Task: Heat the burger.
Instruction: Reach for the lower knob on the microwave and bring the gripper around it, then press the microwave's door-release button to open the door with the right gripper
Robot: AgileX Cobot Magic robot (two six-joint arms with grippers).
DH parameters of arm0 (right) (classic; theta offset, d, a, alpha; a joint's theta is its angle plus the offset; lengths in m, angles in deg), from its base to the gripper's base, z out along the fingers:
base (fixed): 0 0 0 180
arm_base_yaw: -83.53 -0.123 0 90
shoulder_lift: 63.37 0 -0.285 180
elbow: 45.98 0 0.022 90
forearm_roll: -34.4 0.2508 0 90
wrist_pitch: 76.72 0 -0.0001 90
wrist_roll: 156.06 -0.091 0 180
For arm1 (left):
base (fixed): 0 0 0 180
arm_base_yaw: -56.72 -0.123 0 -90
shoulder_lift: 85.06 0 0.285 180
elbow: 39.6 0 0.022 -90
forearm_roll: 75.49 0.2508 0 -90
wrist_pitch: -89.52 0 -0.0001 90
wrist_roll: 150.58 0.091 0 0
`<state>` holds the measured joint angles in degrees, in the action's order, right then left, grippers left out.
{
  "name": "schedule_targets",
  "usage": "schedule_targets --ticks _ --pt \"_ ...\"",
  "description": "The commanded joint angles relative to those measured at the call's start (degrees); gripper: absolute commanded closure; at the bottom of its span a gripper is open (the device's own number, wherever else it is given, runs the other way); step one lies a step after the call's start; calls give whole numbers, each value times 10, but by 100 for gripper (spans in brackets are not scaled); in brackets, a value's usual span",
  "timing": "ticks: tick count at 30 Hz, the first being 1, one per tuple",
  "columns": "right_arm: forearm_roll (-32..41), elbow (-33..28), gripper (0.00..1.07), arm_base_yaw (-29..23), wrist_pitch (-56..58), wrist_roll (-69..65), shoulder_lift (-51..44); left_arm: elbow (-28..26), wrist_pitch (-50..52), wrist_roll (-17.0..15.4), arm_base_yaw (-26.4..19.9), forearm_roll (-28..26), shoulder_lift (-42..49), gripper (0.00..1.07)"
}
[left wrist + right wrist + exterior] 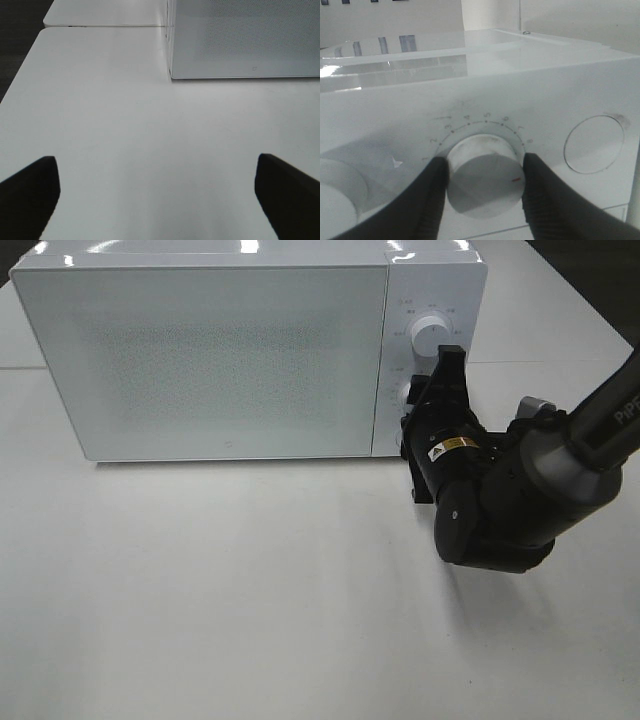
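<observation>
The burger is hidden; no view shows it. The white microwave [230,350] stands at the back of the table with its door closed. My right gripper [418,392] reaches up to the microwave's control panel, and its two fingers press on either side of the lower numbered knob [485,172]. In the right wrist view the gripper [484,175] is shut on that knob. My left gripper [157,195] is open and empty, low over the bare table, with the microwave's lower corner [172,75] ahead of it. The left gripper is out of the exterior view.
A second knob [432,335] sits above the held one. A flat round button [594,145] lies beside the knob on the panel. The white table [250,590] spreads in front of the microwave. A table seam [110,25] runs behind it.
</observation>
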<state>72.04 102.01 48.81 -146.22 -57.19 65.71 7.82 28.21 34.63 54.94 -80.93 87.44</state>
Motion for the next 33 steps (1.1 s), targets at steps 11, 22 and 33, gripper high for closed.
schedule_targets --ticks 11,22,33 --pt "-47 20 83 -6 -11 9 -6 2 0 -3 -2 1 9 8" --pt "-7 19 56 -6 -26 25 -6 2 0 -3 -2 1 9 8" --pt "-21 -41 48 -7 -24 42 -18 2 0 -3 -2 1 9 8"
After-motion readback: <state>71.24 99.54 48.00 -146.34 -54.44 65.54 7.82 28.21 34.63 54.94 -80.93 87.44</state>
